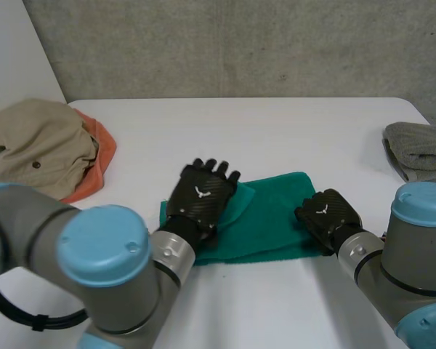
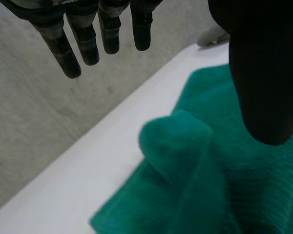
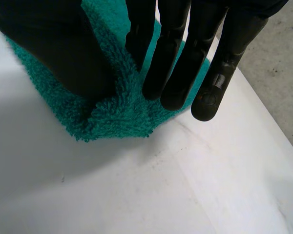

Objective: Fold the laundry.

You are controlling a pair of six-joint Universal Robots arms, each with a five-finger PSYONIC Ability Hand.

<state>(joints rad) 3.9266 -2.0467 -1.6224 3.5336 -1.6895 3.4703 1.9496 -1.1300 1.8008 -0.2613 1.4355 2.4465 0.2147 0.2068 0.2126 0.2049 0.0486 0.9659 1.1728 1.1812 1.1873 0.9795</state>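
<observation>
Fuzzy green terry towel (image 1: 272, 218) lies flat at the middle of the white table (image 1: 276, 131), a soft fold humped at its left end beneath the left hand (image 1: 202, 196), whose fingers (image 2: 68, 58) are straight and hold nothing. Right hand (image 1: 325, 214) pinches the towel's near right corner into a ridge between thumb and fingers (image 3: 171, 73).

The arms (image 1: 171, 258) are showing grey joints under round light-blue caps (image 1: 103, 243). The left hand (image 1: 201, 195) and right hand (image 1: 325, 212) are wearing black weave-patterned shells, each carrying a small white mark on its back.
</observation>
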